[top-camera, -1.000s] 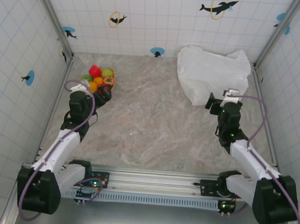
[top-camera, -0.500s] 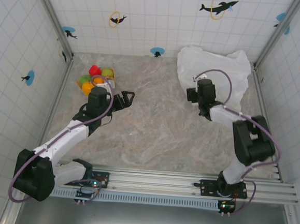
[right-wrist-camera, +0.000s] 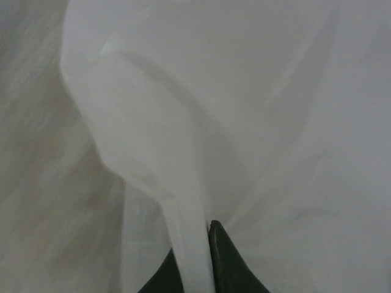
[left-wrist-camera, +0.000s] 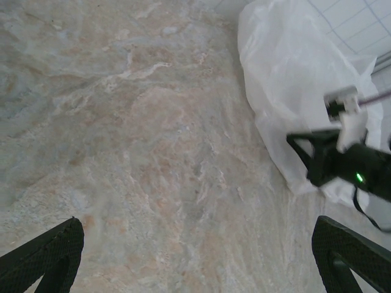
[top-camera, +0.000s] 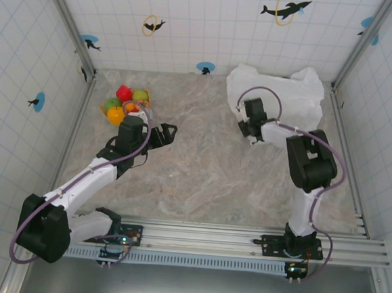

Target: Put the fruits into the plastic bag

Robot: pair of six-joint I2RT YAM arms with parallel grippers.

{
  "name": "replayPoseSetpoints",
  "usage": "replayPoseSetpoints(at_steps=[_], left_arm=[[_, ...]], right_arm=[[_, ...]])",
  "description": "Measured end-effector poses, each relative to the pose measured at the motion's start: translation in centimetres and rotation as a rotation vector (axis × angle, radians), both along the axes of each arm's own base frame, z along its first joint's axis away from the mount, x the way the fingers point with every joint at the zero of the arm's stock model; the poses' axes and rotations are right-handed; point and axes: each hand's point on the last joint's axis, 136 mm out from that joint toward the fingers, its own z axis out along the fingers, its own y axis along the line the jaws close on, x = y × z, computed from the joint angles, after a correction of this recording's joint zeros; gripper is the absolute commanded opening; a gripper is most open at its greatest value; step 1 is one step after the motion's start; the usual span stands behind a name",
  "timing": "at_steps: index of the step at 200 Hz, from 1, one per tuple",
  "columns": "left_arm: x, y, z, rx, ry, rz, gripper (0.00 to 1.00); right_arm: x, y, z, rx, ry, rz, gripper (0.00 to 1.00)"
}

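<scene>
Over the last second our right gripper (right-wrist-camera: 194,250) has swung across to the left edge of the plastic bag (top-camera: 288,96) and snapped shut, so it now pinches a fold of the film while the bag lies at the far right of the table (top-camera: 200,174). Our left gripper (top-camera: 164,134) has drawn back from the fruits (top-camera: 126,102), piled in the far left corner, and hangs wide open and empty. We judge the bag is being secured first, with no fruit moved yet.

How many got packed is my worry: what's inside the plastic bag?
No fruit shows through the plastic bag; its crumpled white folds hide the inside. The fruits lie piled apart, far left.
</scene>
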Motion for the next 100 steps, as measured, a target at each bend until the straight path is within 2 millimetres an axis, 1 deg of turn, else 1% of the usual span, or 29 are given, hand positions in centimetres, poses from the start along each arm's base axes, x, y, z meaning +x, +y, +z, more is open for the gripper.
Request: replayPoseSetpoints(at_steps=[5,9,18,22,29,35,41,47,58,63,77,81,88,100], left_arm=[[0.0,0.0,-0.1,0.004,0.001,0.0,0.98],[0.0,0.1,-0.2,0.006,0.003,0.003,0.98],[-0.1,0.1,-0.3,0.009,0.007,0.003,0.98],[-0.1,0.1,-0.3,0.01,0.009,0.003,0.98],[-0.1,0.1,-0.4,0.012,0.01,0.003,0.98],[-0.1,0.1,-0.5,0.013,0.01,0.001,0.98],[-0.1,0.1,-0.6,0.014,0.012,0.0,0.98],[0.0,0.0,-0.8,0.017,0.019,-0.003,0.98],[0.1,-0.2,-1.5,0.023,0.039,-0.009,0.98],[0.2,-0.3,-1.9,0.027,0.049,-0.013,0.98],[0.3,-0.7,-2.8,0.032,0.073,-0.025,0.98],[0.4,-0.7,-2.9,0.033,0.077,-0.027,0.98],[0.4,-0.8,-3.1,0.032,0.081,-0.03,0.98],[0.4,-1.1,-3.0,0.029,0.077,-0.037,0.98]], right_arm=[[-1.6,-0.4,0.0,-0.003,0.022,0.002,0.08],[-3.4,-0.8,-0.1,-0.001,0.046,0.004,0.08],[-6.5,-1.9,0.0,0.003,0.077,-0.011,0.14],[-7.8,-2.5,0.1,0.007,0.092,-0.021,0.18],[-9.9,-3.8,0.4,0.02,0.106,-0.064,0.28],[-11.2,-4.9,0.7,0.03,0.113,-0.097,0.39],[-12.1,-5.9,1.1,0.051,0.111,-0.135,0.48],[-12.7,-6.9,1.6,0.074,0.1,-0.183,0.57],[-13.3,-7.9,2.9,0.144,0.061,-0.248,0.72],[-13.5,-8.0,3.6,0.183,0.04,-0.263,0.79],[-13.5,-7.3,5.9,0.303,-0.03,-0.279,0.9],[-13.4,-7.1,6.6,0.327,-0.05,-0.269,0.96],[-13.0,-6.6,7.9,0.389,-0.089,-0.273,0.98],[-12.1,-6.1,9.9,0.483,-0.15,-0.295,0.99]])
